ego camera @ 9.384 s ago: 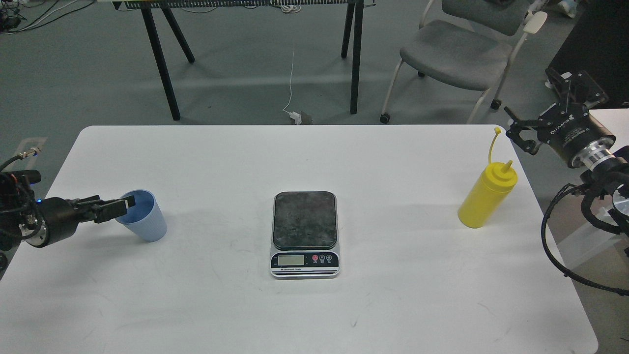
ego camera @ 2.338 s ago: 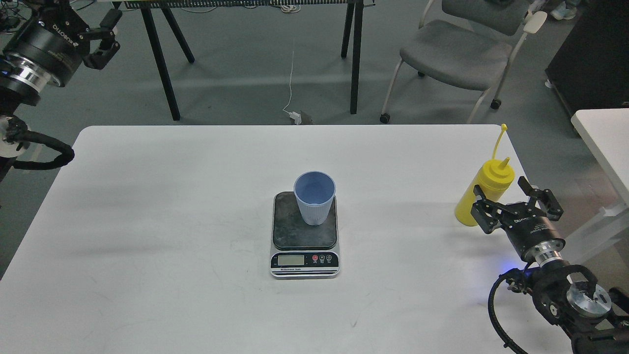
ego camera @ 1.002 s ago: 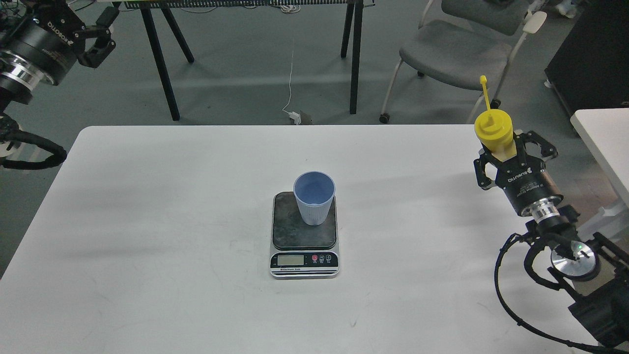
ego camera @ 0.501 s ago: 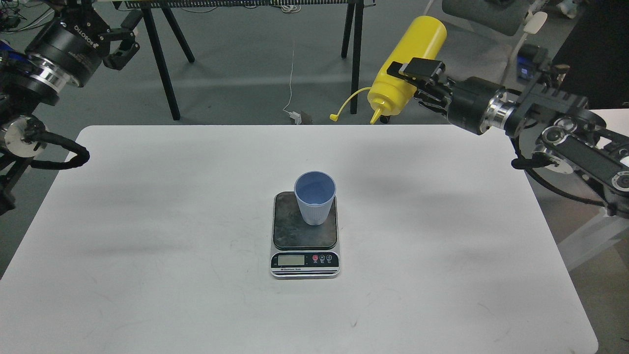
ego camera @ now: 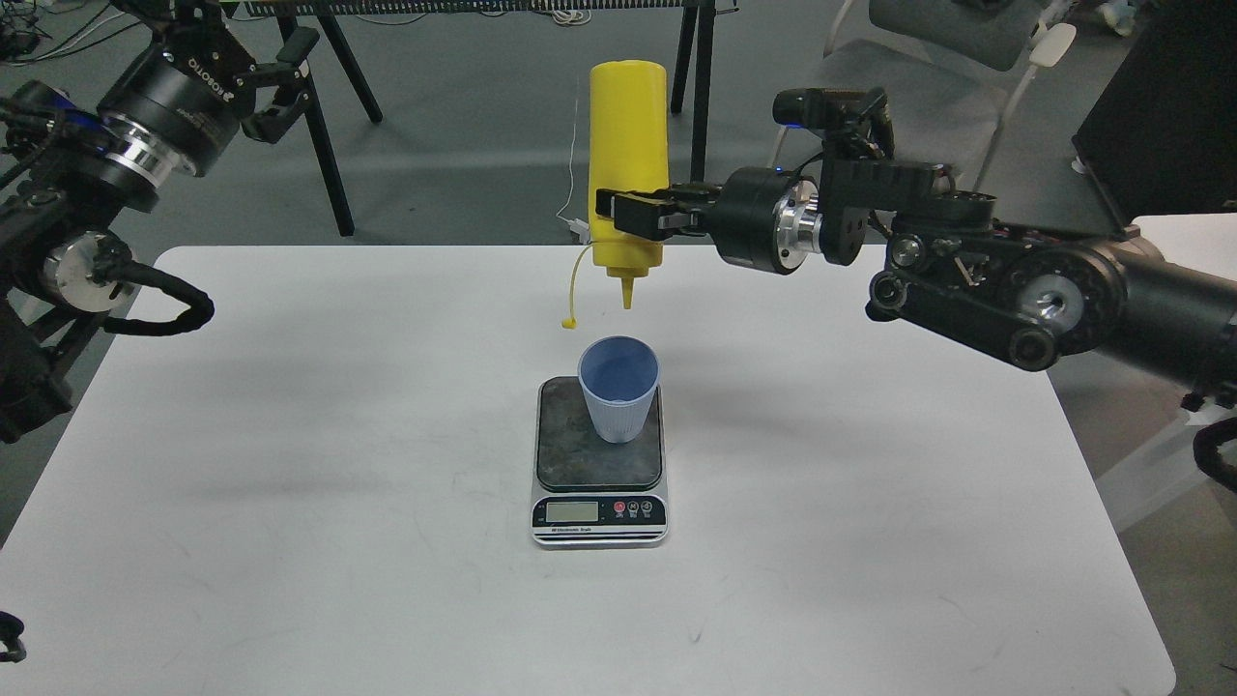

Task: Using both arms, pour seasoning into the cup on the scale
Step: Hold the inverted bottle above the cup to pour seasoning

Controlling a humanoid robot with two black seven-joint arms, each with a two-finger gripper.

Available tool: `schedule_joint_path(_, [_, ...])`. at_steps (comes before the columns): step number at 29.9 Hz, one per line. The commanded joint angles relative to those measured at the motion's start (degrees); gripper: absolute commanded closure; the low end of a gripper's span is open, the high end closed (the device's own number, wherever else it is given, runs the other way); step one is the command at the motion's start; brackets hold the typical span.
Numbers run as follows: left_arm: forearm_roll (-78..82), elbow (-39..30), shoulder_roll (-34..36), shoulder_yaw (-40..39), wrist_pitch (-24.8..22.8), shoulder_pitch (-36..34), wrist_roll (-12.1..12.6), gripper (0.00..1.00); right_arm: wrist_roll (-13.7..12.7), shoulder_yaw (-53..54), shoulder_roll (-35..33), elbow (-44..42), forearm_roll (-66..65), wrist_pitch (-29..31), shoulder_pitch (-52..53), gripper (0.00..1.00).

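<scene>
The light-blue ribbed cup [ego camera: 618, 391] stands upright on the dark plate of the scale [ego camera: 599, 483] at the table's middle. My right gripper [ego camera: 633, 213] is shut on the yellow seasoning bottle [ego camera: 628, 155] and holds it upside down, nozzle pointing straight down a little above the cup's rim. The cap strap hangs down to the left of the nozzle. No seasoning is seen coming out. My left gripper [ego camera: 271, 68] is raised at the upper left, far from the cup, open and empty.
The white table [ego camera: 290, 435] bears only the scale. Beyond its far edge are black table legs [ego camera: 319, 126], a grey chair [ego camera: 899, 106] and a white cable on the floor. A second white table edge [ego camera: 1189, 232] shows at the right.
My right arm has swung the bottle left from the table's right side to above the cup and turned it fully nozzle-down. The left gripper has risen from low at the left to the upper left. Cup moved from the left onto the scale; scale unmoved.
</scene>
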Motion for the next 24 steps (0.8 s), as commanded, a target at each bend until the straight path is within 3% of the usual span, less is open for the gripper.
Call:
schedule_joint_path(1, [0.0, 0.1, 0.1, 0.0, -0.1, 0.0, 0.0, 0.02, 0.0, -2.9, 3.2, -3.0, -3.6, -2.4, -0.1, 0.74])
schedule_joint_path(24, [0.0, 0.1, -0.2, 0.0, -0.1, 0.0, 0.0, 0.02, 0.2, -3.8, 4.9, -3.6, -6.4, -3.7, -1.5, 0.74])
